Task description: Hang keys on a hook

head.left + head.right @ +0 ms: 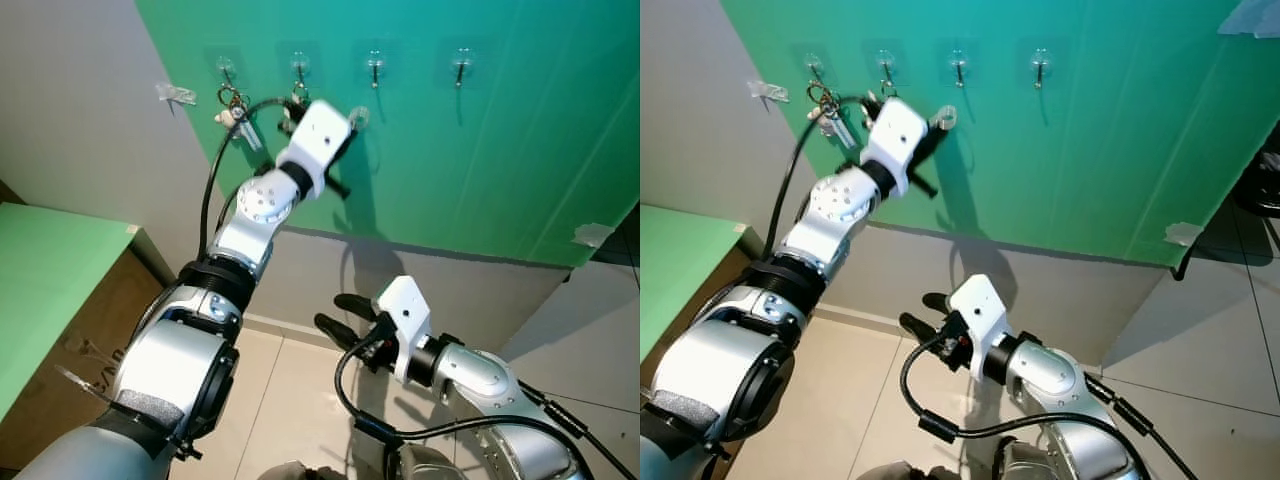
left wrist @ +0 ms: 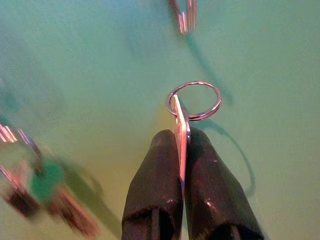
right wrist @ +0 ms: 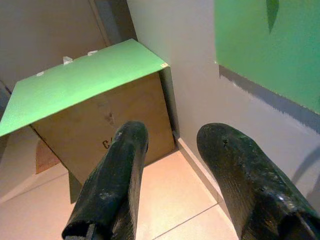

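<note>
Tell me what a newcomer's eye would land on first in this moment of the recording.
First, the raised left gripper, shut on a flat key tag whose key ring is held up close to the green wall panel, just below its row of hooks. Next, the bunch of keys on the leftmost hook. The right gripper hangs low, open, over the tiled floor.

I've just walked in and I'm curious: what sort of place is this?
Probably a home entryway or hallway corner: a row of wall hooks on a green panel, keys already hanging, tiled floor, and a green-topped cardboard box.
</note>
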`<state>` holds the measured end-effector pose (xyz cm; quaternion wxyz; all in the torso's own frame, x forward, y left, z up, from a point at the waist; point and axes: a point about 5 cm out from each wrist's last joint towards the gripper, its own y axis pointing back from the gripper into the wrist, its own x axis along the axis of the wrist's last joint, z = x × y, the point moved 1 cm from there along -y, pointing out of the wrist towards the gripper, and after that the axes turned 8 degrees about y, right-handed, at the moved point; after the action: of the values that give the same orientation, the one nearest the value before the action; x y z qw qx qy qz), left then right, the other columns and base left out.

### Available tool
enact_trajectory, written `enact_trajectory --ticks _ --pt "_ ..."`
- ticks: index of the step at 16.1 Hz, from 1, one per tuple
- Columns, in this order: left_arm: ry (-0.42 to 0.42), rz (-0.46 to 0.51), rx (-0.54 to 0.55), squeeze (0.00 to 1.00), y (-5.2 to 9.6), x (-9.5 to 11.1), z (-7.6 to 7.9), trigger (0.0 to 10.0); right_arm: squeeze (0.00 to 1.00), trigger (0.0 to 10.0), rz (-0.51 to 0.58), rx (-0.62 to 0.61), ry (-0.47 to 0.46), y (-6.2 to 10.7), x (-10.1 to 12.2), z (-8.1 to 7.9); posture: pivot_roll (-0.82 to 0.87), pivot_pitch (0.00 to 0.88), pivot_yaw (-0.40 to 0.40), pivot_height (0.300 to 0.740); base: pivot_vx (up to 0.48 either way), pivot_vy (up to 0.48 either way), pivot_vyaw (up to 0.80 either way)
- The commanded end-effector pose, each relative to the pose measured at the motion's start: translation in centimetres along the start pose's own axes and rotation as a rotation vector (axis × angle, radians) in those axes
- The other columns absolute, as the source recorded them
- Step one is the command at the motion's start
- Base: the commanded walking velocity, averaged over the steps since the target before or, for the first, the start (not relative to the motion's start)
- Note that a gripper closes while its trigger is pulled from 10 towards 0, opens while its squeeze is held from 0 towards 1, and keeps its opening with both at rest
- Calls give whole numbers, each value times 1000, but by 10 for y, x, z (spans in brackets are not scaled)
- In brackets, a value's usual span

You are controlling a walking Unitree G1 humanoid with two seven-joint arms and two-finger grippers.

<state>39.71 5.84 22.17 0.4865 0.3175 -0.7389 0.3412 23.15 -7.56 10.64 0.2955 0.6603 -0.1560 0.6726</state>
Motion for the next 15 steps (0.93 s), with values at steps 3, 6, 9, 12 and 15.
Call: enact_trajectory --ticks 3,6,9,12,15 --pt "113 71 31 0 28 -5 -10 0 0 10000 45 -186 -15 -1 9 22 -248 99 167 720 0 0 0" --pt "248 138 -35 0 61 9 9 0 0 10000 58 -345 -25 2 11 47 -224 86 165 720 0 0 0" --pt "347 59 -60 0 105 -6 34 0 0 10000 97 -459 -9 2 18 66 -191 65 148 720 0 0 0" --pt "353 -143 67 0 173 -55 46 0 0 10000 90 -579 14 7 13 79 -184 41 140 720 0 0 0" --pt "489 -177 257 0 190 -66 24 0 0 10000 59 -612 20 10 4 86 -187 19 125 720 0 0 -185"
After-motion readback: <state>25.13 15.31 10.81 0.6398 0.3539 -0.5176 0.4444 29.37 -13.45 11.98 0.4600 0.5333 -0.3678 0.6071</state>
